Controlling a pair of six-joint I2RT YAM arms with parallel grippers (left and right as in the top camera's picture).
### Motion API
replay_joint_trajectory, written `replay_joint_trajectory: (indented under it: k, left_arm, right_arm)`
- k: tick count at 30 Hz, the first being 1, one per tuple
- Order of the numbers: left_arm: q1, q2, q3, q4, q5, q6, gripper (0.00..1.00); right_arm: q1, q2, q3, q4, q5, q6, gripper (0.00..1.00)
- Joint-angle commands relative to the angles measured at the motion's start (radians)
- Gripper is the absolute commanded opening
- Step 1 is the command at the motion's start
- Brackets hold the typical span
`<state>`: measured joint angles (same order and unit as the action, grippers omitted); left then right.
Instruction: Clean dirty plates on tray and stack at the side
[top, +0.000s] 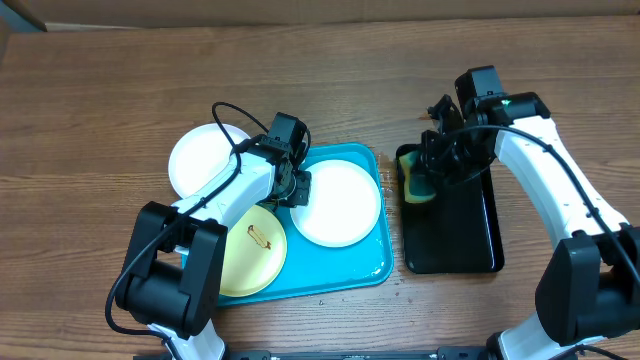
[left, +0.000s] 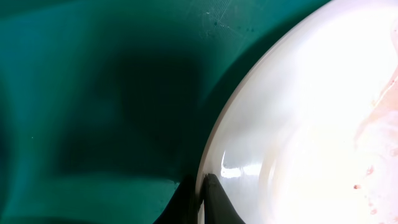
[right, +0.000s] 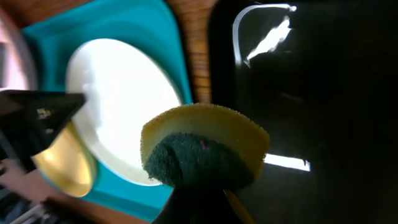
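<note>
Much is masked: the left arm (top: 235, 190) crosses the far left corner of the blue tray (top: 350, 283) and overlaps the yellow-green plate (top: 255, 265), whose near left edge is lost behind the arm's base. The left wrist view sits so close that only a curved slice of the white plate (top: 340, 205) shows, washed out by glare, with faint pinkish specks at its right edge too blurred to identify. In its own view the right claw (right: 198, 202) has its fingertips buried under the sponge (right: 205, 152). The blue tray lies with its long side running left to right across the table (top: 100, 90), slightly skewed; the black tray (top: 455, 235) beside it runs the other way. All the plates lie flat, face up. The white plate rests on the tray's right half, the yellow-green one at its near left with a brown smear, and a second white plate (top: 200, 155) sits partly on the tray, over its far left corner. The left claw (top: 300, 187) is closed on the white plate's left rim; the right claw clamps the yellow and dark green sponge above the black tray's far end
</note>
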<state>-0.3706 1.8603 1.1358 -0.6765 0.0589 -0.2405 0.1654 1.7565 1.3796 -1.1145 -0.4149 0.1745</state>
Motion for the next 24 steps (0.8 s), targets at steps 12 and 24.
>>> replay_joint_trajectory:
  k: [12,24]
  left_arm:
    - [-0.003,0.016,-0.019,-0.010,-0.006,-0.010,0.04]
    - [-0.001,0.016,-0.019,-0.011,-0.006,-0.011,0.04]
  right_arm:
    - [0.193,0.027,-0.039,0.192,-0.200,0.065,0.04]
    - [0.265,0.102,-0.065,0.313,-0.260,0.171,0.04]
